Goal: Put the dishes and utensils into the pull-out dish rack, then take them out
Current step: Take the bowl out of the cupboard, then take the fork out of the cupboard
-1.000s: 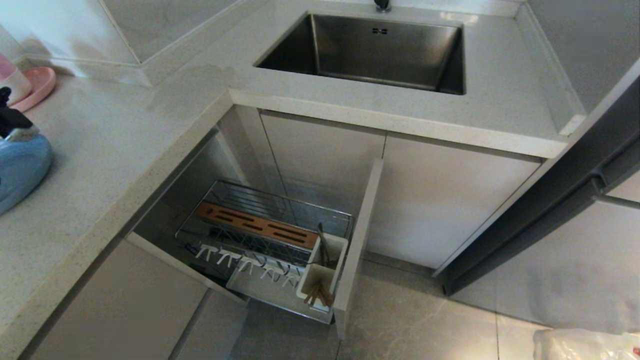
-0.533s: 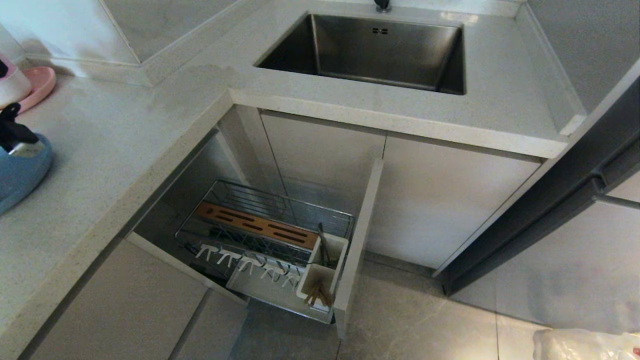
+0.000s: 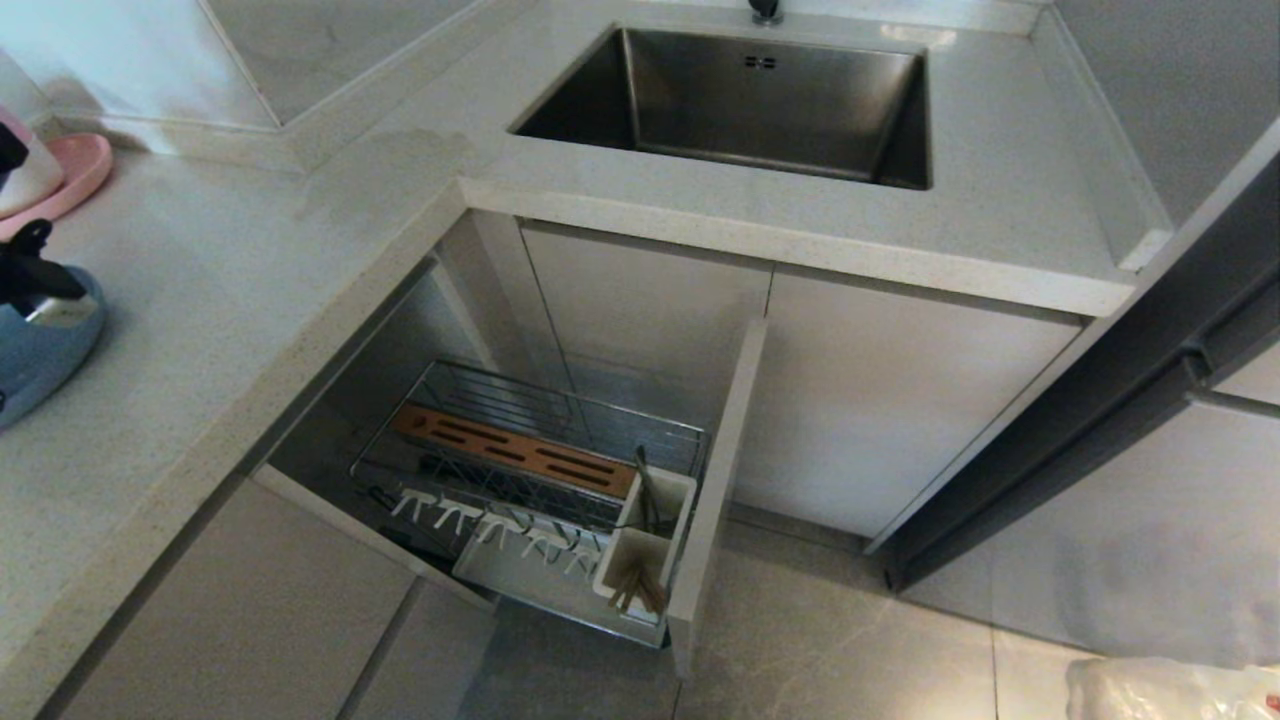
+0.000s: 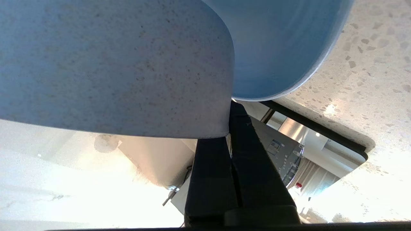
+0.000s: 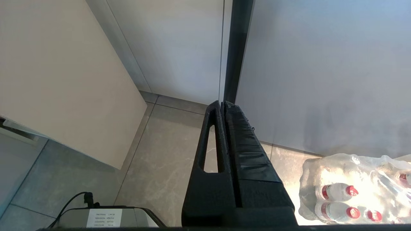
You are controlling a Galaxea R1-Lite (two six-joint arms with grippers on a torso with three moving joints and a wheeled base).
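Low down in front, the pull-out dish rack [image 3: 530,480] is slid out of the cupboard, with its beige front panel [image 3: 715,490] standing over the floor. The white utensil cup [image 3: 645,545] sits at the panel end of the rack. The wooden chopsticks [image 3: 637,587] stand in its near part, and a slim silver utensil [image 3: 647,490] stands in the part behind. The white prongs [image 3: 490,522] and the brown wooden bar [image 3: 515,450] hold no dishes.

Up on the counter [image 3: 220,300], at the far left edge of the head view, is the left gripper [image 4: 229,128]. Its two black fingers are pressed tight on the rim of the pale-blue bowl [image 4: 115,64] — one finger inside, one outside. The bowl is tipped. The pale-blue plate [image 4: 282,48] lies just behind it in the wrist view.

The right gripper [image 5: 223,107] hangs low beside the cupboards, pointing at the floor, with its fingers pressed together and nothing in them. A pack of water bottles [image 5: 353,189] lies on the floor near it.

Farther back on the left are a pink plate [image 3: 75,180] with a pink-and-white bowl [image 3: 25,170] on it — and farthest back, the steel sink [image 3: 740,100].
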